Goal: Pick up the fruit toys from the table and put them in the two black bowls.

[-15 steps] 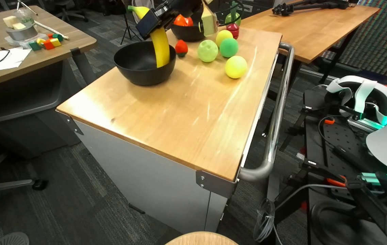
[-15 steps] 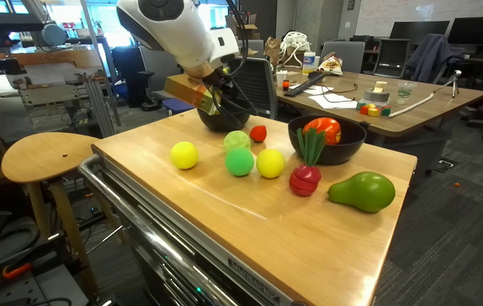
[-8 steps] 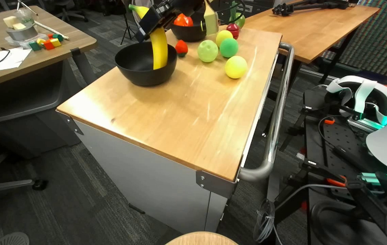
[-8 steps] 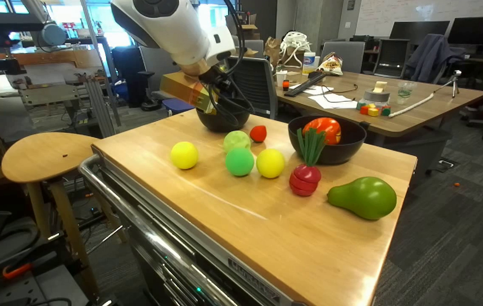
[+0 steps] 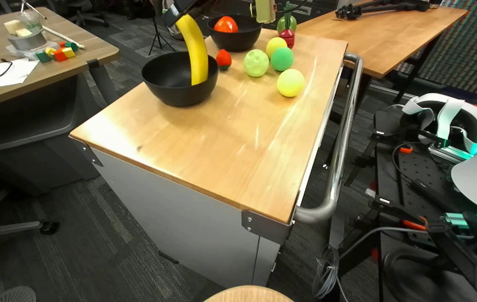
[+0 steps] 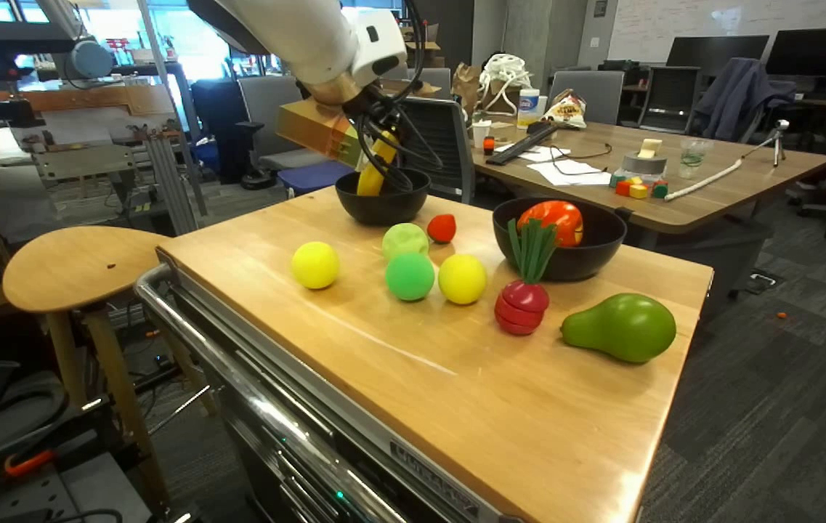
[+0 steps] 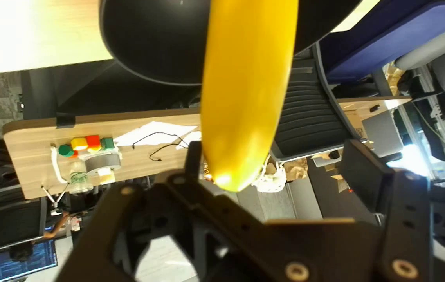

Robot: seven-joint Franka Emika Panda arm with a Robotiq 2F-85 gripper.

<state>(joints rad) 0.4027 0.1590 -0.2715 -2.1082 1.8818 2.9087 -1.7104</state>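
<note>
I've raised my gripper (image 7: 281,166) up the banana (image 5: 197,52), and the jaws now stand wide apart, gripping nothing. The banana stands tilted in one black bowl (image 5: 176,95); the other black bowl (image 6: 581,266) holds a red-orange apple (image 6: 563,218).

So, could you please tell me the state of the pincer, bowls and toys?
Pincer: open
One bowl: upright
Other bowl: upright
Banana: tilted in one bowl, not clamped
Red-orange toy: in other bowl
Pear: lying on its side
Leafy red toy: upright
Small red toy: on table
Green ball: on table
Pale green ball: on table
Two yellow balls: on table
</note>
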